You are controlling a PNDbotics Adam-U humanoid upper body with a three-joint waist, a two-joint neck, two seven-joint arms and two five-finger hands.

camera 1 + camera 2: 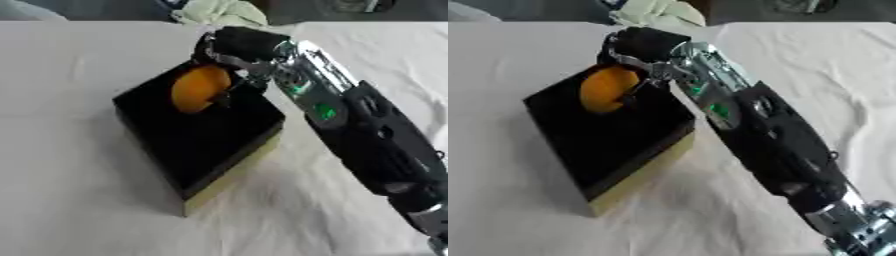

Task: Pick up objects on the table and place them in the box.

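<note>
Right hand (229, 52) reaching in from the right over the black box (206, 145), fingers curled round an orange round object (199, 88), object held at the box's far end, box resting on the white-covered counter (70, 190).

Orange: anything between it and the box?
Nothing visible. The right hand has its fingers curled round the orange, which is already over the black box, near its far corner. Whether the orange rests on the box's floor cannot be told.
</note>
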